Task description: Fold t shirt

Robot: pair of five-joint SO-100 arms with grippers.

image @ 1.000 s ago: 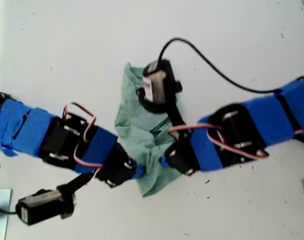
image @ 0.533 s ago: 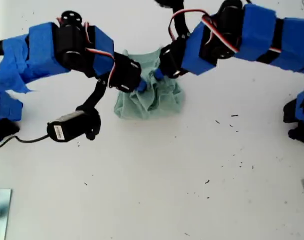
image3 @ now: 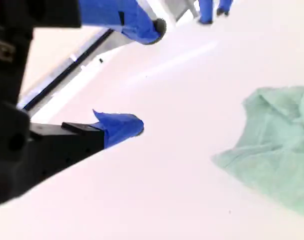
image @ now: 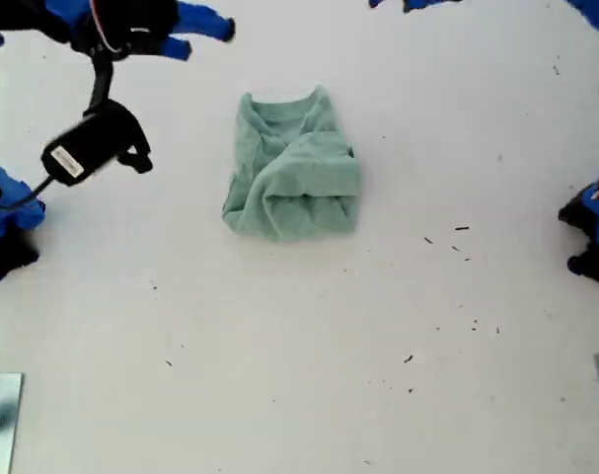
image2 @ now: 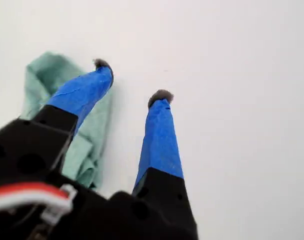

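Wrist camera (image: pixel 90 150): black box on a cable, hanging to the exterior view's left of the t shirt, well apart from it.
My second gripper (image3: pixel 141 80): jaws spread wide, nothing between them; the blue-taped fingertips (image3: pixel 122 125) sit over bare bench (image3: pixel 157 200), with the shirt off to one side and not touched.
T shirt (image: pixel 294 168): pale green, folded into a compact bundle, lying alone on the white bench (image: pixel 378 346) in the upper middle of the exterior view; its collar end points to the far edge, and a rolled fold runs along the near edge.
My first gripper (image2: pixel 131 80): jaws parted, holding nothing; one taped finger crosses in front of the shirt (image2: pixel 51 80) in its wrist view, and I cannot tell if it touches.
Containers: I see none on the bench.
Specks (image: pixel 457 237): small dark marks on the bench to the exterior view's right of the shirt.
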